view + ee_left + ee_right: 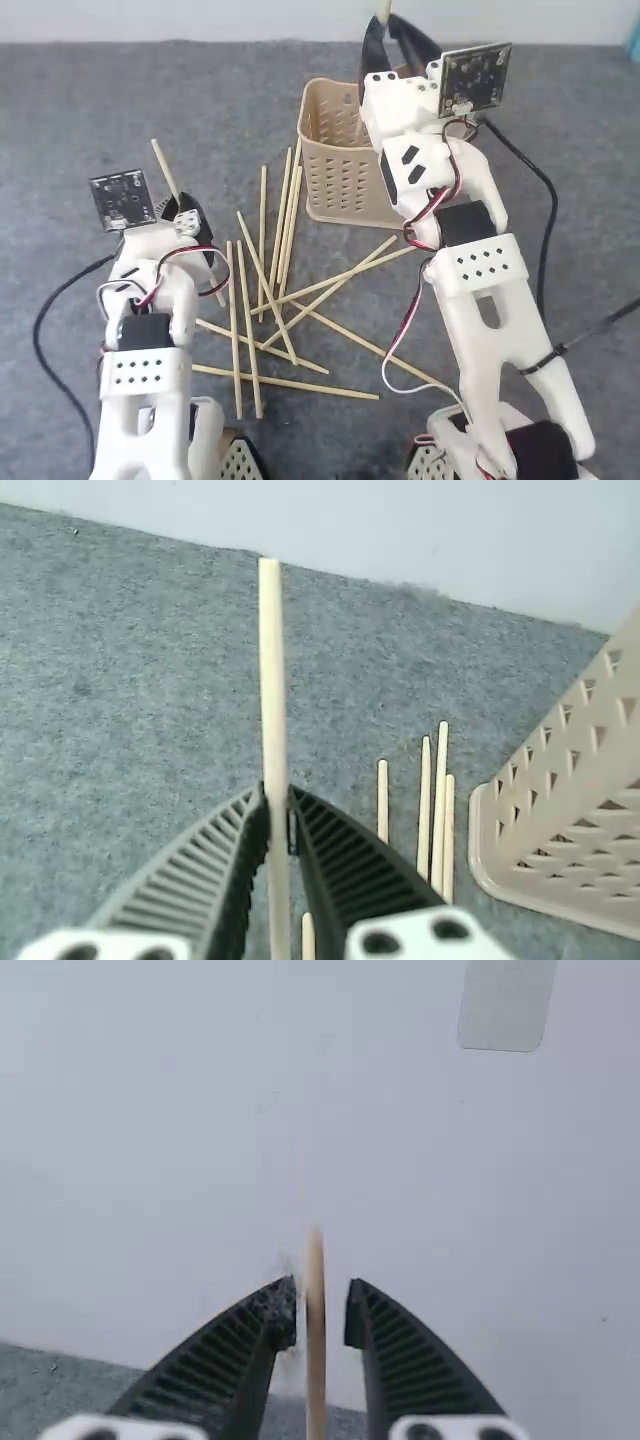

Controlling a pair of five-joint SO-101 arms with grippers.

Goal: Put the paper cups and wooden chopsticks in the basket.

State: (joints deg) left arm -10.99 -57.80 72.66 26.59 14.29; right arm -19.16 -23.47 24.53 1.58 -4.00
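My left gripper (192, 222) is at the left of the grey carpet, shut on a wooden chopstick (165, 172) that sticks up and away from it. In the left wrist view this chopstick (270, 680) runs straight out between the closed fingertips of the gripper (277, 815). My right gripper (390, 30) is raised over the far side of the beige basket (335, 150). Its jaws stand slightly apart around another chopstick (315, 1320), which touches one finger and leaves a gap to the other. Several chopsticks (262, 300) lie crossed on the carpet between the arms.
The basket (570, 810) stands near the back, close to the pale wall (300, 1110). Several chopsticks (432, 800) lie beside its near corner. Black cables (545, 200) run along the carpet right of the right arm. Bare carpet (80, 120) lies at the far left.
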